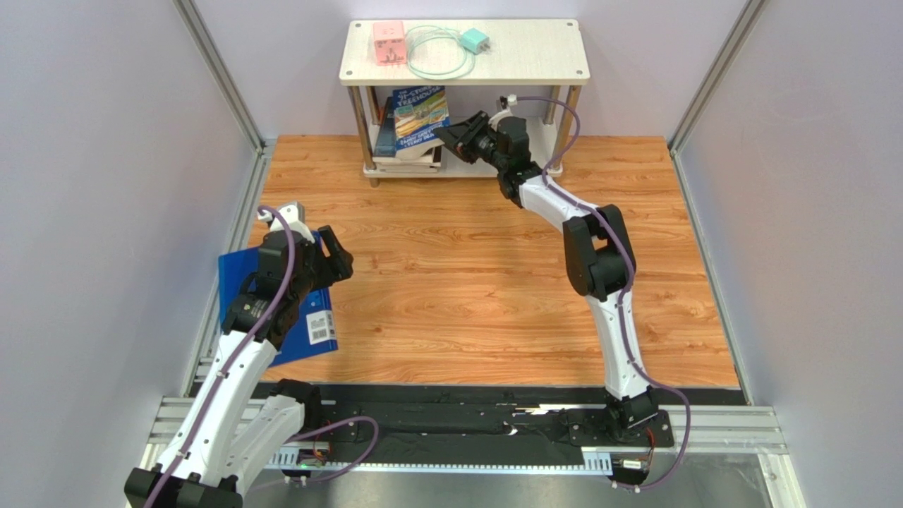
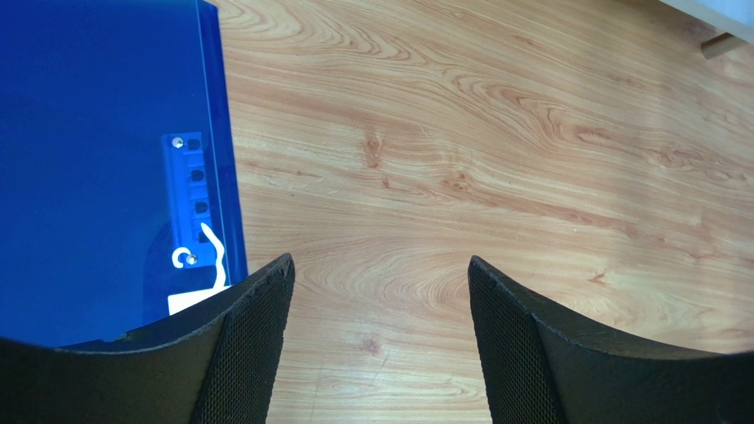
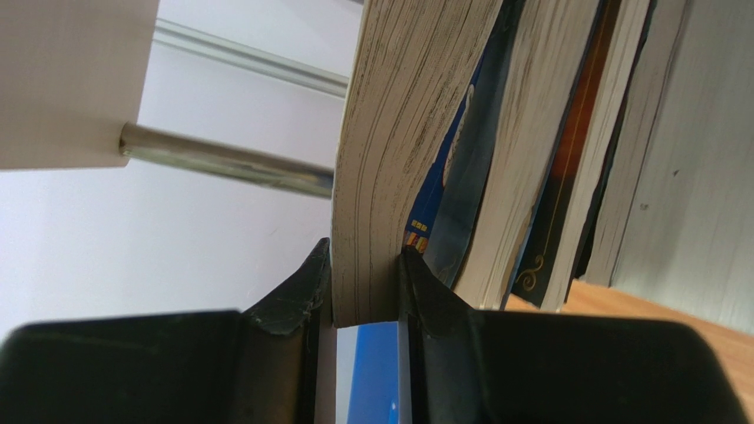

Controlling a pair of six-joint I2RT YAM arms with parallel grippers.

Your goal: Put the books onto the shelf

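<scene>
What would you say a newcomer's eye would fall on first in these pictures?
The right gripper, shut on an illustrated book held tilted over the stack on the lower tier of the shelf. Next, the bright blue book lying at the left edge of the table, beside the open left gripper.

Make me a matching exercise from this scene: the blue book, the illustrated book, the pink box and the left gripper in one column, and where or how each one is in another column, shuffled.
Things:
1. blue book
2. illustrated book
3. pink box
4. left gripper

Places or states:
A. on the top board of the shelf
B. open and empty
C. flat on the table, left side
D. clamped by the right gripper at the lower tier

Pairs: 1-C, 2-D, 3-A, 4-B
</scene>
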